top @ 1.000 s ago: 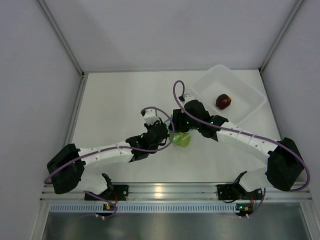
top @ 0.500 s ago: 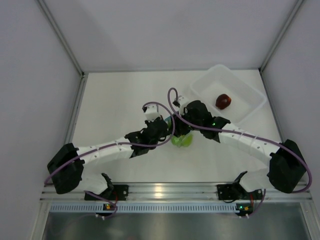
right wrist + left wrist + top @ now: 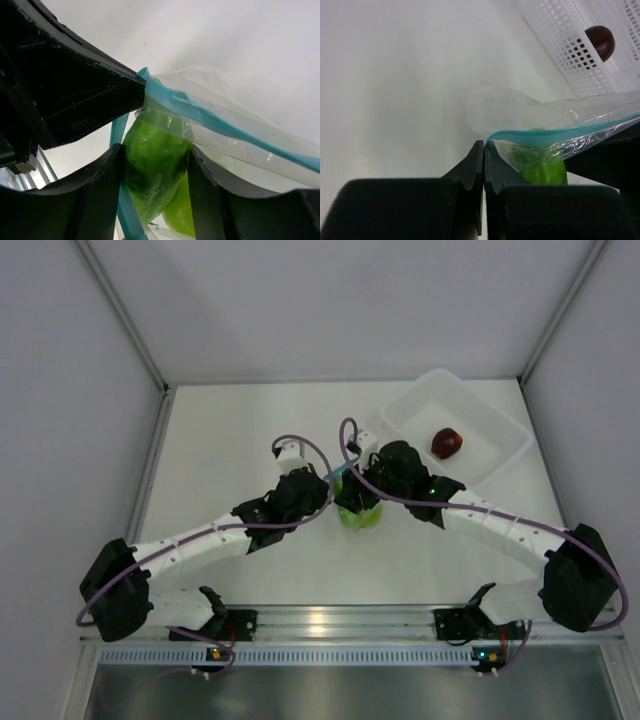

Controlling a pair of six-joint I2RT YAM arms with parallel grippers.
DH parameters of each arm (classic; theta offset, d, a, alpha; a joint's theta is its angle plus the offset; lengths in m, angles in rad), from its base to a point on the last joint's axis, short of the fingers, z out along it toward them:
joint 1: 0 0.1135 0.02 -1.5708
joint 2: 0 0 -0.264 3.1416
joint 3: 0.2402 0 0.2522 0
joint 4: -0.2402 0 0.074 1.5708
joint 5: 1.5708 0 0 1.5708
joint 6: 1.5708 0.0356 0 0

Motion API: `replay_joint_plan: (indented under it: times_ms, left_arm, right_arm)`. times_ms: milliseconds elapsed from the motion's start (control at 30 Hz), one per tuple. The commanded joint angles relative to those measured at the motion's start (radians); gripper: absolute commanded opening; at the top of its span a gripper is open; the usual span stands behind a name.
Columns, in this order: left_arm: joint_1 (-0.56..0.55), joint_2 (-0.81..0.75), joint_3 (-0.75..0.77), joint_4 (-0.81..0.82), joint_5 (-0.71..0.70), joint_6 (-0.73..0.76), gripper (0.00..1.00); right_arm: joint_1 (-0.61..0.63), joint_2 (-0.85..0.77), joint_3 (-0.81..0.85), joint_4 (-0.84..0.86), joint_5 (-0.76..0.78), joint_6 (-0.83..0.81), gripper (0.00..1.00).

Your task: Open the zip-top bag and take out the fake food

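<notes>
The zip-top bag (image 3: 530,112), clear with a teal zipper strip (image 3: 165,95), hangs low over the table's middle (image 3: 362,518). My left gripper (image 3: 484,146) is shut on the end of that strip, and its black body fills the upper left of the right wrist view (image 3: 65,75). My right gripper (image 3: 155,150) is shut on an elongated green piece of fake food (image 3: 152,175) at the bag's mouth, one finger on each side. A rounder yellow-green piece (image 3: 180,220) lies under it. In the top view the left gripper (image 3: 328,492) and right gripper (image 3: 357,502) meet over the bag.
A white perforated tray (image 3: 490,420) stands at the back right with a dark red-brown fruit (image 3: 447,443) in it. The tray wall (image 3: 560,45) and that fruit (image 3: 600,41) also show in the left wrist view. Grey walls enclose the table on three sides.
The left gripper has barely moved. The right gripper has stayed at the bag. The bag has stayed in about the same place.
</notes>
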Motion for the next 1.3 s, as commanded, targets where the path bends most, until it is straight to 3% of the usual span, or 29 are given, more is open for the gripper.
replay_joint_plan:
  times_ms: [0, 100, 367, 467, 567, 1000, 1267]
  left_arm:
    - [0.109, -0.011, -0.022, -0.096, -0.255, 0.063, 0.00]
    - [0.109, -0.036, -0.029, -0.096, -0.272, 0.056, 0.00]
    - [0.118, -0.083, -0.002, -0.064, -0.305, 0.108, 0.00]
    - [0.118, -0.097, -0.011, -0.012, -0.280, 0.129, 0.00]
    - [0.118, -0.103, -0.012, -0.015, -0.341, 0.113, 0.00]
    - [0.119, -0.052, 0.067, -0.148, -0.502, 0.013, 0.00]
    - [0.124, -0.019, 0.061, -0.143, -0.377, 0.024, 0.00]
  right_arm:
    - [0.017, -0.016, 0.016, -0.098, -0.073, 0.106, 0.00]
    - [0.035, 0.027, 0.035, -0.152, 0.086, 0.169, 0.00]
    - [0.096, 0.102, 0.059, -0.251, 0.096, 0.167, 0.00]
    - [0.096, 0.128, 0.088, -0.308, 0.163, 0.201, 0.00]
    - [0.099, 0.121, 0.078, -0.319, 0.206, 0.221, 0.00]
    - [0.138, 0.052, -0.005, -0.323, 0.048, 0.088, 0.00]
    - [0.136, -0.051, -0.074, -0.228, -0.004, 0.020, 0.00]
